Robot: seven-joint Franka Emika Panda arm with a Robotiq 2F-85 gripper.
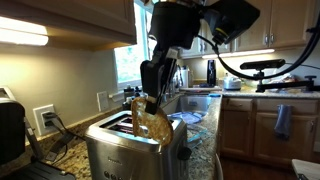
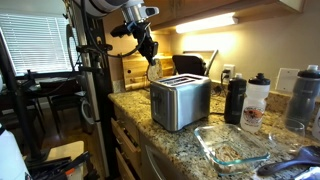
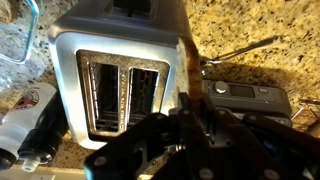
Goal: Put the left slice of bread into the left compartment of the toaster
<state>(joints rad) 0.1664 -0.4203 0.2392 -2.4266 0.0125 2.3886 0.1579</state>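
— One slice up in the air?
— Yes. The toaster [image 1: 130, 150] sits on the counter [image 2: 132, 103]. Above it, right of both slots in the wrist view, the left slice of bread [image 1: 155, 125] hangs on edge, long axis roughly vertical.
— And the claw [image 1: 153, 100]?
— Pinching the slice's top, arm reaching steeply down.

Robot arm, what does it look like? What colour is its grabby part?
The end effector is black and chunky, with long black fingers. A thick black cable loops out beside the wrist. Higher up, in an exterior view, the arm looks white or pale grey with rounded joints. No markings can be made out.
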